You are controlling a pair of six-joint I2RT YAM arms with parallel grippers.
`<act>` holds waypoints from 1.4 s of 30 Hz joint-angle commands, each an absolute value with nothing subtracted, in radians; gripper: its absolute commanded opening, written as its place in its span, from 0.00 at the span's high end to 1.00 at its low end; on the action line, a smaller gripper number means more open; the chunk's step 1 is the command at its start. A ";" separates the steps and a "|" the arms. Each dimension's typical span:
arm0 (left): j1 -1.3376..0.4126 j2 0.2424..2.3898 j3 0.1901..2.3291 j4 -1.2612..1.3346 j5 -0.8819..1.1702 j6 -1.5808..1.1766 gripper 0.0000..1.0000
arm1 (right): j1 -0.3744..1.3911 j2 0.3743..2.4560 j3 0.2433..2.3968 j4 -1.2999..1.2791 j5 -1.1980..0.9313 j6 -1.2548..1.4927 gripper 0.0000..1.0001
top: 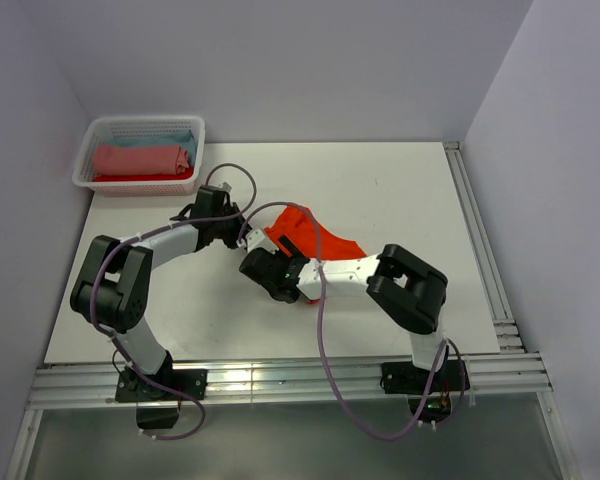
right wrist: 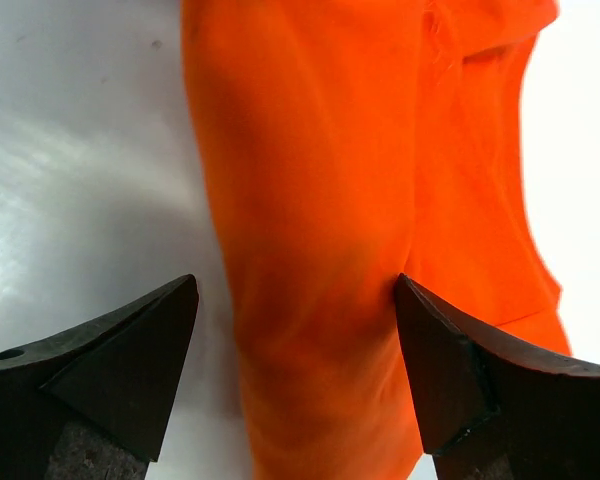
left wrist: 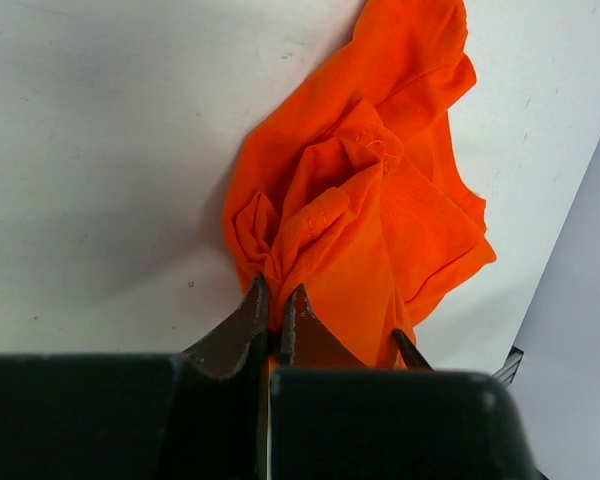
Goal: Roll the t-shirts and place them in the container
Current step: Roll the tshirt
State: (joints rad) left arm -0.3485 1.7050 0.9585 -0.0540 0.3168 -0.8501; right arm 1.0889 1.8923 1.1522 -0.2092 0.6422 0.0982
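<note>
White table (top: 400, 200), pale walls. White lattice basket (top: 88, 150) at upper left of the top view, holding folded salmon-pink and pale blue garments.

Orange t-shirt (top: 298, 225) lies mid-frame on the table, crumpled, not flat.

Left gripper (left wrist: 276, 300): clenched on a small twisted fold at the shirt's edge.

Right gripper (right wrist: 295, 285): released, jaws spread either side of a smooth band of cloth, not touching it that I can see.

Risks, as judged:
- Left pinch is thin, so a hard pull may slip it free.
- Cloth is bunched, so rolling now would give a lumpy, loose roll.
- Right jaws may catch several layers, or only one.
- Wrists sit close together over the shirt, so they could knock.
</note>
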 commanded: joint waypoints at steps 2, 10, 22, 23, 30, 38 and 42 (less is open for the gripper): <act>-0.334 1.716 1.009 -0.072 0.379 -0.824 1.00 | 1.095 1.934 1.226 -0.209 0.767 0.058 0.14; -0.302 1.730 1.017 -0.077 0.417 -0.816 1.00 | 1.103 2.009 1.255 -0.219 0.827 0.037 0.33; -0.272 1.677 1.023 -0.103 0.405 -0.787 0.62 | 1.072 1.968 1.302 -0.275 0.539 0.084 1.00; -0.261 1.655 1.019 -0.098 0.405 -0.785 0.58 | 1.063 1.945 1.299 -0.273 0.508 0.090 1.00; -0.226 1.554 1.008 -0.164 0.336 -0.749 0.41 | 0.907 1.847 1.232 -0.235 0.066 0.189 1.00; -0.222 1.447 0.921 -0.099 0.314 -0.758 0.35 | 0.652 1.865 1.217 -0.177 -0.489 0.287 1.00; -0.222 1.420 0.792 0.041 0.356 -0.788 0.34 | 0.559 1.891 1.123 -0.048 -0.687 0.366 1.00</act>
State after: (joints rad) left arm -0.2230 1.4471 0.8635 -0.0769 0.3286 -0.7753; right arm 0.5880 1.8839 1.1885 -0.1596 -0.4324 0.2874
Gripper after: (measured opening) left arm 0.657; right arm 0.150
